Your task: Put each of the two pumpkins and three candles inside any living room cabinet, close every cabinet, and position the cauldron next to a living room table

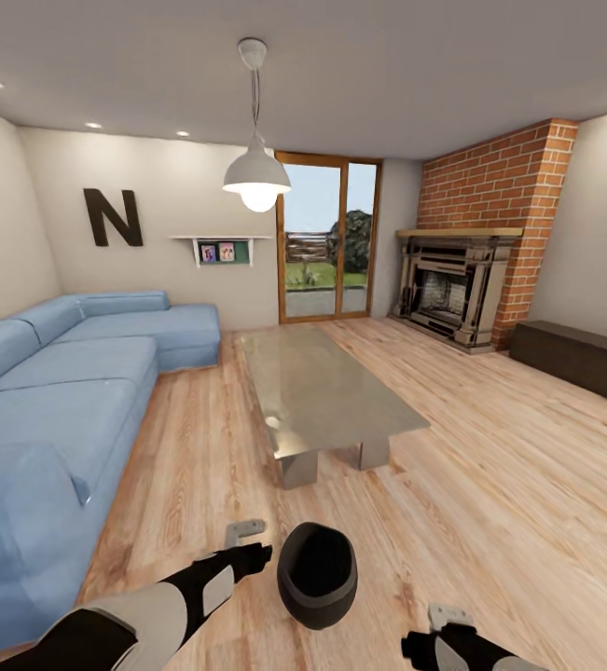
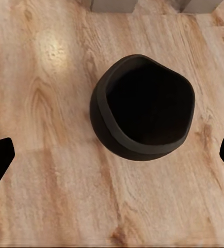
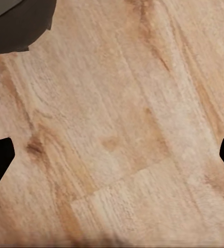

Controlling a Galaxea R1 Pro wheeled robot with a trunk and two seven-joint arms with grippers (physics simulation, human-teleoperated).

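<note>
A rendered home living room: light plank floor (image 1: 489, 485), a blue corner sofa (image 1: 61, 391) along the wall left of the robot's arms, a glass-topped coffee table (image 1: 326, 387) ahead of them, and a brick fireplace (image 1: 475, 280) in the far right corner. A low dark cabinet (image 1: 578, 359) lines the right wall. A pendant lamp (image 1: 257, 177) hangs overhead, a big letter N (image 1: 112, 217) marks the far wall, and glazed doors (image 1: 328, 238) open onto a garden

Matt black cauldron (image 1: 317, 573), glossy glass-topped table (image 1: 326, 387), light grained wood plank floor (image 1: 489, 485), soft blue cloth sofa (image 1: 61, 410), rough red brick chimney (image 1: 499, 186)
</note>
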